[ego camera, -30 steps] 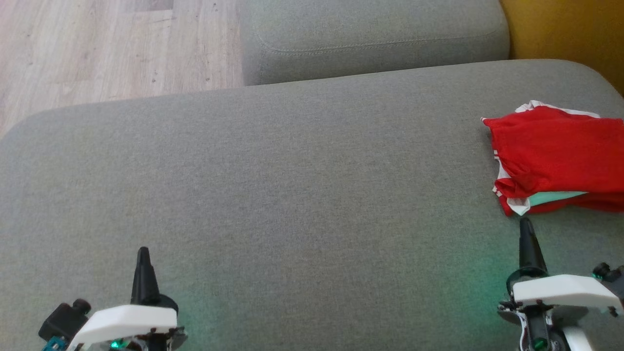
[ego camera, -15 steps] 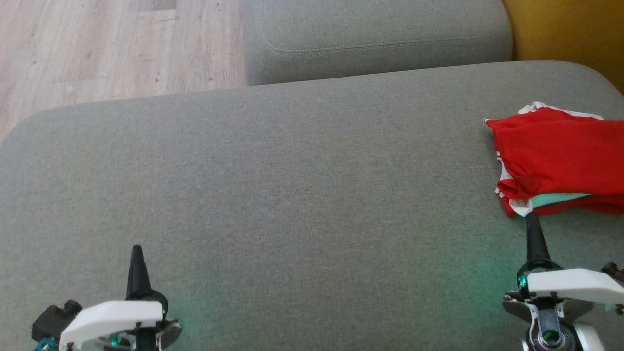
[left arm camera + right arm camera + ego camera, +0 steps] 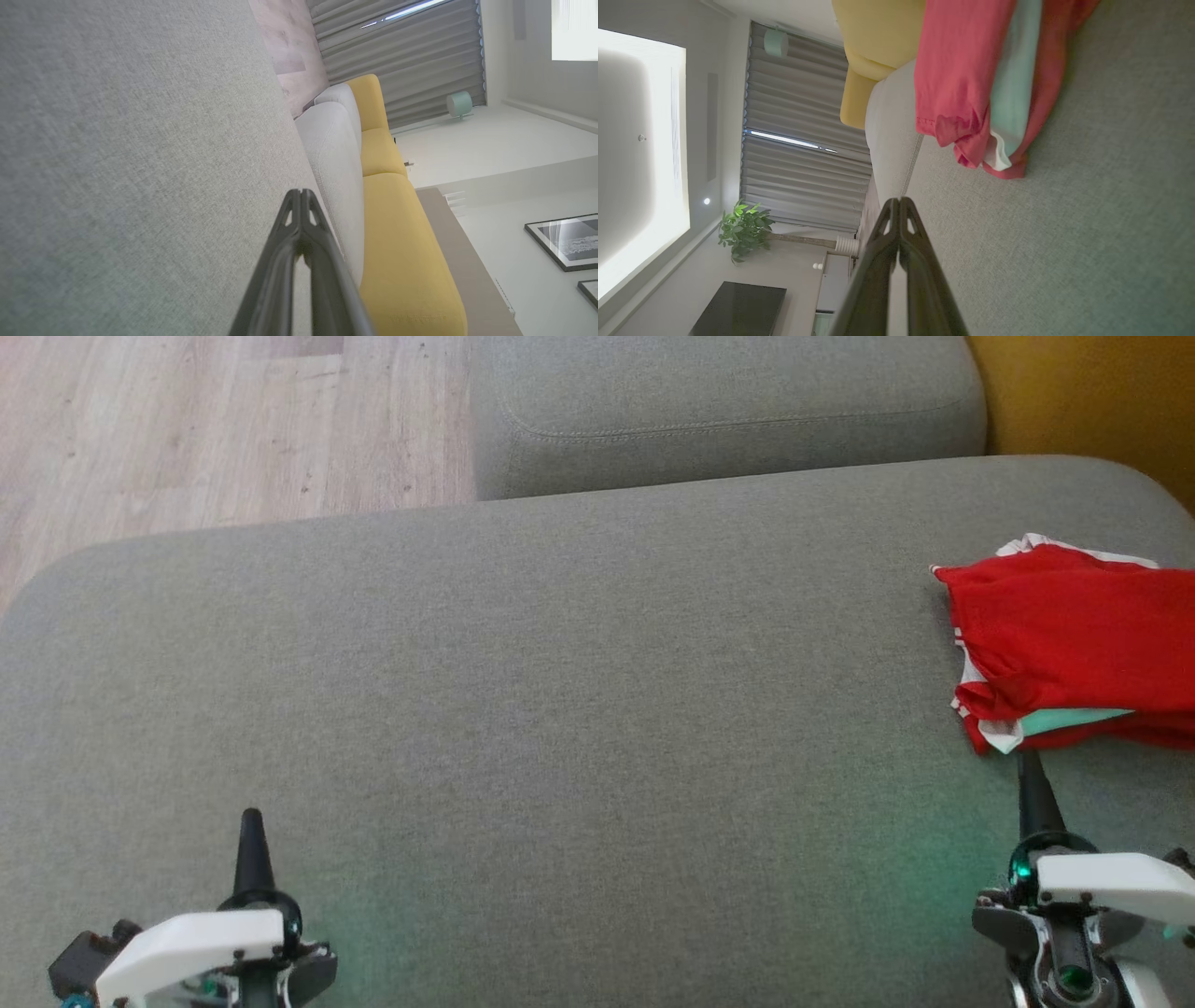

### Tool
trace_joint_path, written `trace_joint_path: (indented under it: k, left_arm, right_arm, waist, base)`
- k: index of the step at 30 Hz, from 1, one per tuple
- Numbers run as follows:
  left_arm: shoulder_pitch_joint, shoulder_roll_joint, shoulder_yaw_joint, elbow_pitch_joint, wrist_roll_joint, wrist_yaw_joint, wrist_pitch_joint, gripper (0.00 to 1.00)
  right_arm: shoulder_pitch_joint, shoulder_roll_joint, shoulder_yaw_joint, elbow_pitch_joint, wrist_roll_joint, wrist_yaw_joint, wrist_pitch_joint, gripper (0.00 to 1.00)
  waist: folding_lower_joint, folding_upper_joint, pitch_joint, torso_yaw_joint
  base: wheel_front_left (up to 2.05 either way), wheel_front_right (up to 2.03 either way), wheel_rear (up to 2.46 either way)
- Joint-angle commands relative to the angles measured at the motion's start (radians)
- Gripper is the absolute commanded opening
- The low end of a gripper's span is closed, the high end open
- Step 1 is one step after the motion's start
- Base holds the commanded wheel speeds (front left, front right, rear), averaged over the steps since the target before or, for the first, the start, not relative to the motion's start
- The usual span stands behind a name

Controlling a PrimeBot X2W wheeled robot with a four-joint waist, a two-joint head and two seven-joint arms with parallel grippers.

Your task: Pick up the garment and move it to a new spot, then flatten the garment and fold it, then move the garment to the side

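Right gripper (image 3: pixel 1031 775), shut tight and empty, points at the red garment (image 3: pixel 1064 635) lying at the grey cushion's (image 3: pixel 560 709) right side, so it should open wide before pinching all the layers.

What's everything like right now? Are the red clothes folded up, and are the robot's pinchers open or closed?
red garment: loosely folded in layers, lying at the right end of the seat, not held
left gripper: shut, empty, over bare seat
right gripper: shut, empty, tip close to the garment's near edge, not gripping it
grey sofa seat: flat and smooth
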Motion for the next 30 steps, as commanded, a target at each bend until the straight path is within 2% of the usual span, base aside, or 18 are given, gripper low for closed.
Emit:
trace_joint_path:
  k: [1,27,30]
  left_arm:
    - [-0.060,0.009,0.040,-0.029,-0.027,-0.011,0.010,0.00]
    - [-0.087,0.008,0.098,-0.024,-0.279,-0.025,0.085,0.00]
    - [-0.087,0.007,0.099,-0.024,-0.280,-0.025,0.086,0.00]
  right_arm:
    - [-0.058,-0.020,0.010,-0.041,0.032,0.006,0.011,0.00]
    - [-0.073,-0.019,-0.027,-0.050,0.304,0.007,0.085,0.00]
    - [-0.073,-0.018,-0.028,-0.050,0.305,0.007,0.086,0.00]
  waist:
    - [0.0000,-0.0001,0.000,0.001]
    - [0.0000,-0.0001,-0.002,0.012]
    - [0.0000,-0.0001,-0.002,0.012]
  base:
    - [0.00,0.00,0.00]
    - [0.00,0.00,0.00]
    - [0.00,0.00,0.00]
